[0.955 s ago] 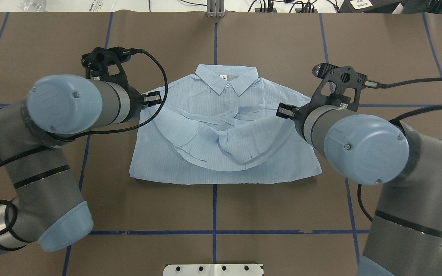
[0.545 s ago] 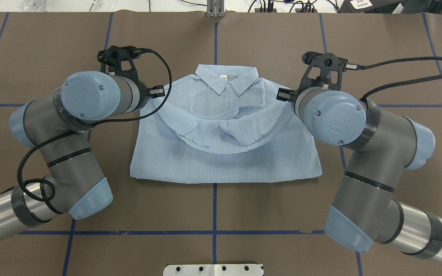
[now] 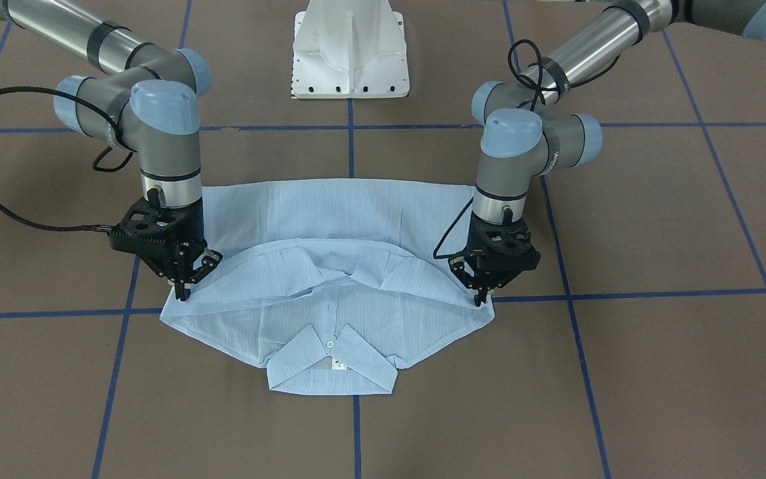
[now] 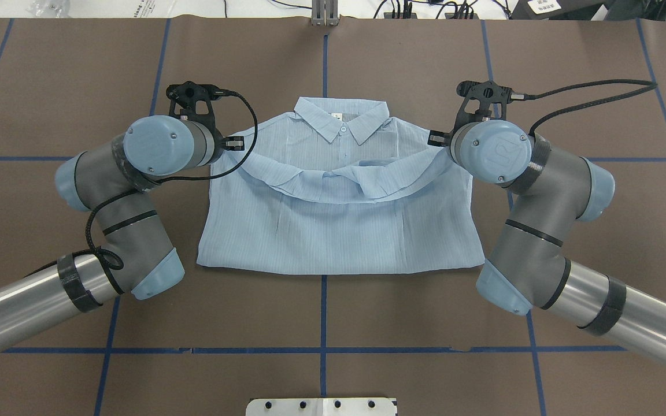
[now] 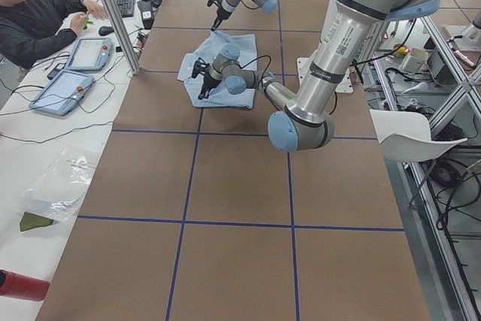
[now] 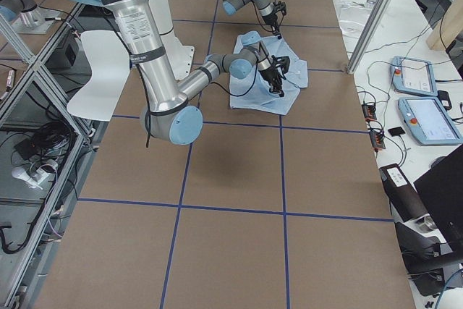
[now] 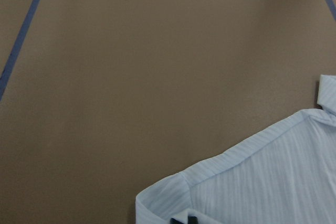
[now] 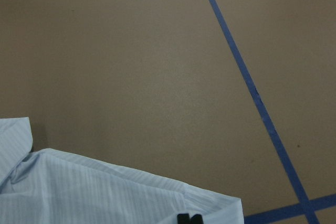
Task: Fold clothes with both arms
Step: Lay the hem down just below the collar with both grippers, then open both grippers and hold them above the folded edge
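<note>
Looking from overhead, you are seeing the shirt (image 4: 339, 231) lying flat mid-frame, collar (image 4: 341, 118) toward the top, an upper layer's edge sagging in a curve below it. The left gripper (image 3: 481, 296) and the right gripper (image 3: 181, 291) are each pinching one end of that edge, jaws closed on the cloth, just inside the shirt's side edges. Brown table (image 4: 50, 69) is spreading wide on every side. The white base (image 3: 350, 53) is standing well apart, top centre of the front-facing view.
</note>
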Controlling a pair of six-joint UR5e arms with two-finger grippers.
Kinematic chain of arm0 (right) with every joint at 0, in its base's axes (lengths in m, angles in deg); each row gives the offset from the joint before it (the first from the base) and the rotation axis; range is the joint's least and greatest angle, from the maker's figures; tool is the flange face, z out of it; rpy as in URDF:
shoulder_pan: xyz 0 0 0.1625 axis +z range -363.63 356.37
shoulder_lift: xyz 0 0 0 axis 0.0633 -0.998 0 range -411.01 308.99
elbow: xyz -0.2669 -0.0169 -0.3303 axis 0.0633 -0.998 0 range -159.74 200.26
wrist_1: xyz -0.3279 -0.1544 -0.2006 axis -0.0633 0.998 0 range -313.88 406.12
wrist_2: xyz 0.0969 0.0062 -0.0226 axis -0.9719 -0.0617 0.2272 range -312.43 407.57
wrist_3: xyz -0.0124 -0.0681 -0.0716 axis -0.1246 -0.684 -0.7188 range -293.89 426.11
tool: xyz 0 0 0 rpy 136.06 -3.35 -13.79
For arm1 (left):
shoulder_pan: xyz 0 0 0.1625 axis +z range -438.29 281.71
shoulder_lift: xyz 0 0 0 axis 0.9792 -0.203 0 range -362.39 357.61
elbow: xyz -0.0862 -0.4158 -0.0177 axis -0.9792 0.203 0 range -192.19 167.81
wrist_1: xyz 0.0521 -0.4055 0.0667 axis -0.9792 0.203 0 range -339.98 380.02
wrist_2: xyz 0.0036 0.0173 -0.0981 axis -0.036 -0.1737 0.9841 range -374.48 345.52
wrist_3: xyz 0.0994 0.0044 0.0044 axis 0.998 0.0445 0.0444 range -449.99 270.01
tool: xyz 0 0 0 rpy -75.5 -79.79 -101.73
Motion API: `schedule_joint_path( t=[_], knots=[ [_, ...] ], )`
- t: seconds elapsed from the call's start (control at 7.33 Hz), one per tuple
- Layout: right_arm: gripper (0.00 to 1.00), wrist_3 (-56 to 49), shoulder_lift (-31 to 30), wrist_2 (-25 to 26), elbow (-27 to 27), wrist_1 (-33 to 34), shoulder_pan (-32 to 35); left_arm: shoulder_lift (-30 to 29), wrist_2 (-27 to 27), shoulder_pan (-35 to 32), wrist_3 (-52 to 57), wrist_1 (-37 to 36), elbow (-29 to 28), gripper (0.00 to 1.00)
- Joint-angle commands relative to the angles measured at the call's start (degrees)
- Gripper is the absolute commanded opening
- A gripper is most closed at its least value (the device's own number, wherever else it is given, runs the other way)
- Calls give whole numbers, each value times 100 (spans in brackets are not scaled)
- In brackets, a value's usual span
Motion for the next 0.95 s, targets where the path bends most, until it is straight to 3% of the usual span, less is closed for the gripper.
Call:
schedule_joint_path(
  t=[0.0, 0.27, 0.82],
  knots=[
    [0, -261, -1, -412, -28, -286, 290, 7, 140, -199, 279, 719, -114, 0],
    [0, -332, -1, -591, -63, -295, 388, 7, 492, -297, 288, 749, -105, 0],
    [0, -526, -54, -556, -177, -304, 388, 16, 466, -305, 288, 722, -149, 0]
  ],
)
